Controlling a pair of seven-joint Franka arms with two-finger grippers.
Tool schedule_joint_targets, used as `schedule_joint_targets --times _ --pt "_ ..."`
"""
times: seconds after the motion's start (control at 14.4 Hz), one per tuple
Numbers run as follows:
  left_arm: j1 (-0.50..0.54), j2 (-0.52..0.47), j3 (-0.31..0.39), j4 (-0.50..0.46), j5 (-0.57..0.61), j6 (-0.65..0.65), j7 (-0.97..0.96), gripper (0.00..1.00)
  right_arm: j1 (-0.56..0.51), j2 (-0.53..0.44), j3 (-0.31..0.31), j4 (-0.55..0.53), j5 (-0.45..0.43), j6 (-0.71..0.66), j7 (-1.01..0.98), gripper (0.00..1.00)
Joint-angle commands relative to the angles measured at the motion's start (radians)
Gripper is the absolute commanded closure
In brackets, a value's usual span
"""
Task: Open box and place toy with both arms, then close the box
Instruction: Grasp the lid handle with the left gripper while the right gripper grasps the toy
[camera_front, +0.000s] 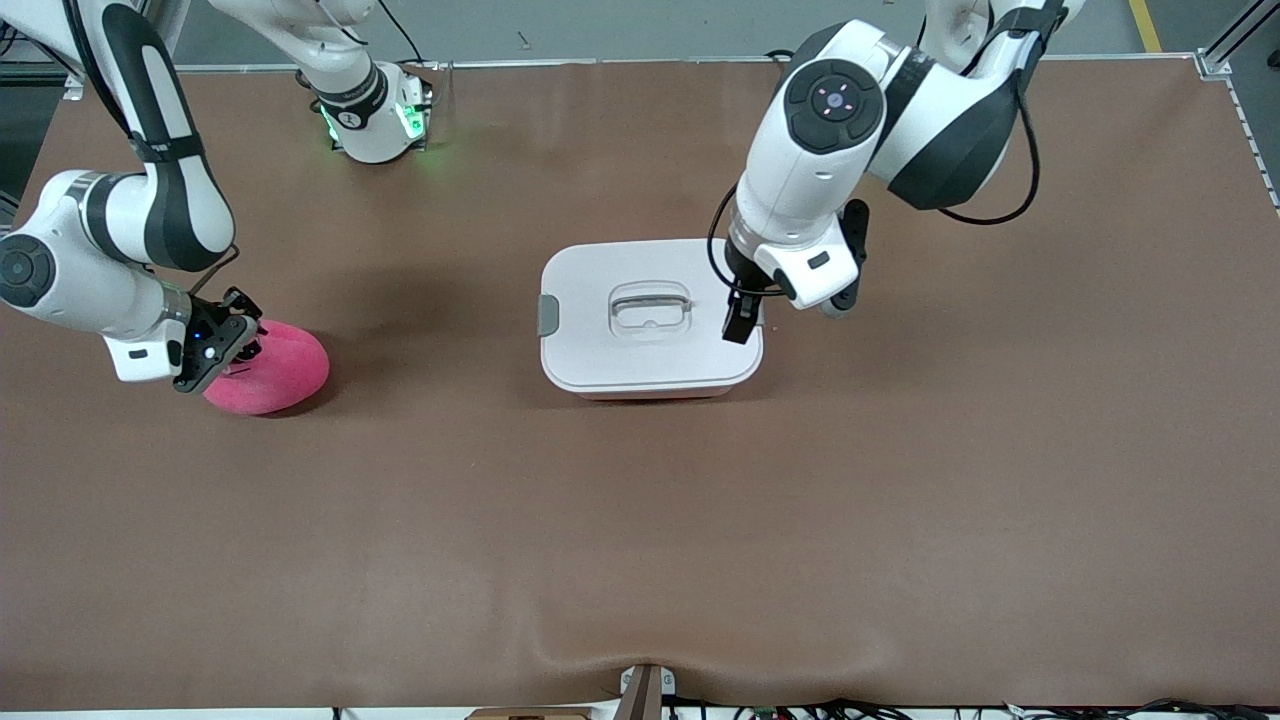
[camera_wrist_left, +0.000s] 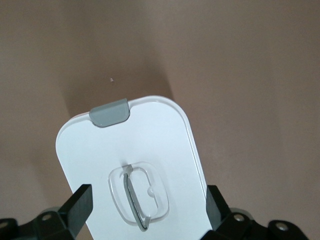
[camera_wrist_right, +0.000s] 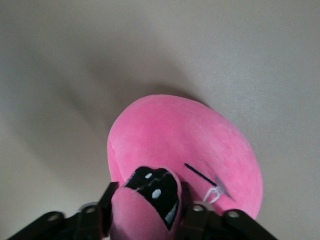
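Pink plush toy (camera_front: 275, 372) is lying at the right arm's end of the desk (camera_front: 640, 520), well apart from the shut box (camera_front: 650, 318) — the right tool (camera_front: 222, 352) is apparently clenching its snout, while the left tool (camera_front: 742, 322) is hovering released over the box's lid.

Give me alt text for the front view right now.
The right end effector is closing on the pink toy on the brown table, at the right arm's end. The left end effector, open, hangs over the closed white-lidded box at the table's middle.
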Motion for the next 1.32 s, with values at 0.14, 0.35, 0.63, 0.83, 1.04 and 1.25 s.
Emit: schedule_joint_targets --times 0.14,0.35,0.63,0.83,1.04,1.25 --pt "-0.060 0.047 0.009 0.023 0.029 0.045 -0.106 0.00 -0.011 -0.007 0.010 0.014 -0.021 -0.021 -0.009 1.00" --pt "-0.081 0.075 0.009 0.025 0.035 0.061 -0.175 0.00 -0.007 -0.007 0.010 0.037 -0.021 -0.041 -0.020 1.00" --pt "-0.124 0.110 0.007 0.022 0.035 0.100 -0.256 0.00 -0.001 -0.008 0.014 0.121 -0.023 -0.075 -0.144 1.00" --pt "-0.131 0.129 0.006 0.022 0.031 0.111 -0.316 0.00 0.002 -0.008 0.017 0.181 -0.056 -0.075 -0.264 1.00" --pt "-0.147 0.150 0.006 0.017 0.037 0.140 -0.385 0.00 0.015 -0.008 0.017 0.242 -0.062 -0.072 -0.399 1.00" --pt "-0.161 0.181 0.006 0.012 0.037 0.140 -0.411 0.00 0.025 -0.007 0.017 0.293 -0.062 -0.066 -0.497 1.00"
